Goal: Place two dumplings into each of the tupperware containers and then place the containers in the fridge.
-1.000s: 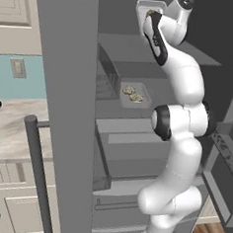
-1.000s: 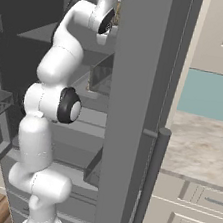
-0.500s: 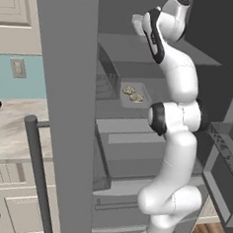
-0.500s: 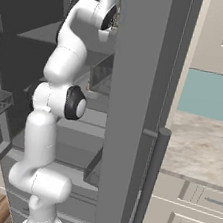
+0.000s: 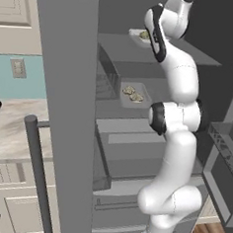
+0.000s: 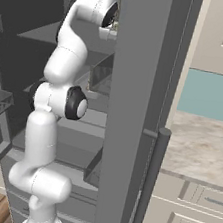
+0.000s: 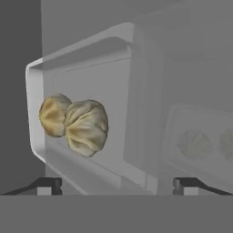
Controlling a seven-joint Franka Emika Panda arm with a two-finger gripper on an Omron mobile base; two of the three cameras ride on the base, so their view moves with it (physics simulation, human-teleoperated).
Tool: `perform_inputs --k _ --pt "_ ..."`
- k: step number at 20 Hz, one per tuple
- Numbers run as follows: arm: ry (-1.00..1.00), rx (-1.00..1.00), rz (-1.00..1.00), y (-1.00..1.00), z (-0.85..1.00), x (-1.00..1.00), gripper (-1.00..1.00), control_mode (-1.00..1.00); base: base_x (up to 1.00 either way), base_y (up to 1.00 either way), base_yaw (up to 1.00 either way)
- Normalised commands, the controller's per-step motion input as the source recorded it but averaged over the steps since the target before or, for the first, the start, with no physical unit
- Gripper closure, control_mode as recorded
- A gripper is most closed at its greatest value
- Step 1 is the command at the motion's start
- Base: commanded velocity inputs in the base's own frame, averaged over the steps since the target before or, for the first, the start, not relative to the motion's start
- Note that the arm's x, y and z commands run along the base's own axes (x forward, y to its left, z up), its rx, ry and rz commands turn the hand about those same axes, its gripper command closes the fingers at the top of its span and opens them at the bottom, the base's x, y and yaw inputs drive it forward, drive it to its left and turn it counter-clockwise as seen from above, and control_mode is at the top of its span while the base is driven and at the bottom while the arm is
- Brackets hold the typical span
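In the hand view the pincer stands released, its dark tips spread wide either side of a shallow pale grey translucent tupperware container holding two tan crimped dumplings, at left of frame on an upper shelf of the tall grey fridge. Another filled container sits on the shelf below. Placing looks finished; next is likely drawing the arm clear without nudging the tray.

Left base view is looking forward from behind-left of the arm into the open fridge; right base view is facing the same fridge from behind-right, past its door. Hand view is sitting close, aiming at the upper-shelf container.
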Motion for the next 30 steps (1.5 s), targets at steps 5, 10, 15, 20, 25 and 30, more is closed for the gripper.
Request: perform_inputs --k 5,10,15,20,25,30 --pt "-0.35 0.03 0.0 0.0 -0.49 -0.5 -1.0 -1.0 0.0 0.0 0.0" --pt "-0.36 0.06 0.0 0.0 -0.87 -0.31 -1.0 -1.0 0.0 0.0 0.0" --pt "-0.25 0.05 0.0 0.0 -0.21 -0.8 -1.0 -1.0 0.0 0.0 0.0" --pt "-0.01 0.0 -0.02 -0.02 0.31 -0.83 -1.0 -1.0 0.0 0.0 0.0" --pt "0.18 0.0 -0.06 -0.05 0.28 -1.0 -1.0 -1.0 0.0 0.0 0.0" --pt "0.32 0.0 0.0 -0.09 0.3 -1.0 -1.0 -1.0 0.0 0.0 0.0"
